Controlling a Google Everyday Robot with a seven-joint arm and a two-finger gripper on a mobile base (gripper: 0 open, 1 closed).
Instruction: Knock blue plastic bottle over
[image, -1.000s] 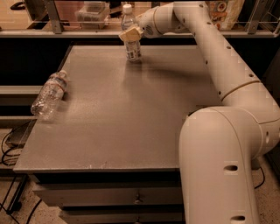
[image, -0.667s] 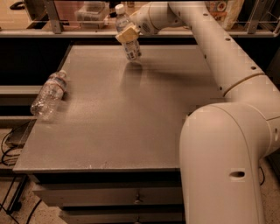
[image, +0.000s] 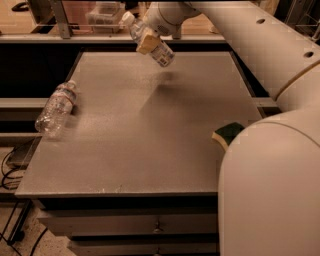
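Bottles: two on show. One is the blue plastic bottle (image: 163, 54), up at the far side of the table (image: 150, 150). The other is a crinkled clear bottle (image: 56, 106), flat on its side at the left edge.
Sponge: one, green over yellow (image: 228, 134), on the right side of the table.
Gripper: one (image: 149, 41), hanging over the table's far edge at the end of the white arm (image: 260, 35), which reaches in from the right.
Grip: clamped onto the blue plastic bottle at mid-body, with a tan finger pad (image: 147, 43) lying across its front.
Task bottle vs gripper: it sits right in the jaws. It is tipped hard, white cap up and to the left of the pad, labelled lower body sticking out down and to the right.
Task bottle vs table: it leans above the far middle of the top, and its dark shadow falls on the grey surface just below and nearer the camera. The base doesn't touch the top.
Gap between bottles: well apart, one at the far centre and the other out at the left edge.
Hidden: the second finger is behind the bottle. The sponge's right part is covered by the big white arm shell (image: 270, 195), which fills the lower right.
Cut off: the arm runs out of the top and right of the picture.
Hard to read: the label print is a blur.
Below: drawer fronts (image: 130, 222) under the tabletop and dark cables (image: 10, 165) on the floor at left.
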